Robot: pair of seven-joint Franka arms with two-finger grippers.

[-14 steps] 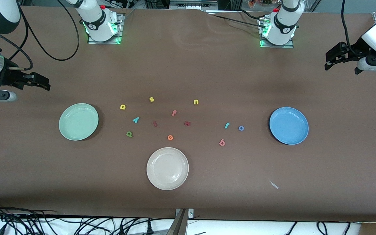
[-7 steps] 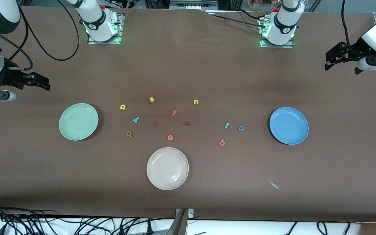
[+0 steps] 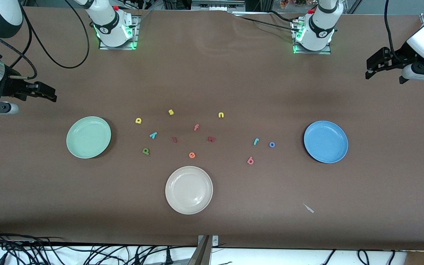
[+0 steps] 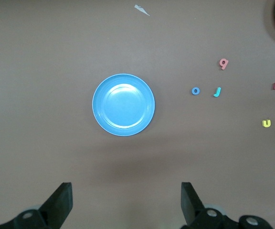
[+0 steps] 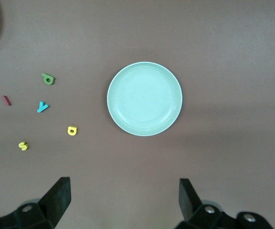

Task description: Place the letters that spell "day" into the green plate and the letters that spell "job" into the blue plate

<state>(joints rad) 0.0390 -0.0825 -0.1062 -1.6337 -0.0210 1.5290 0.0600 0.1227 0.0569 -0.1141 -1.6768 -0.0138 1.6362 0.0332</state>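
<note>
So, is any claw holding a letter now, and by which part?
Nothing is held. The left claw and the right claw are both open and empty, each up over bare table near its own plate.

A brown table (image 3: 212,73) carries a cream-white plate (image 3: 188,190), the item nearest the front camera, empty and upright. Loose foam letters lie apart from one another farther from the camera: a yellow s (image 3: 171,112) and a yellow n (image 3: 221,115) farthest, a pink f (image 3: 196,127) between them and slightly nearer, a dark red i (image 3: 175,139) and a dark red letter (image 3: 211,139) nearer still, and an orange e (image 3: 192,155) just above the plate's rim. A small pale scrap (image 3: 308,208) lies toward the left arm's end.
</note>
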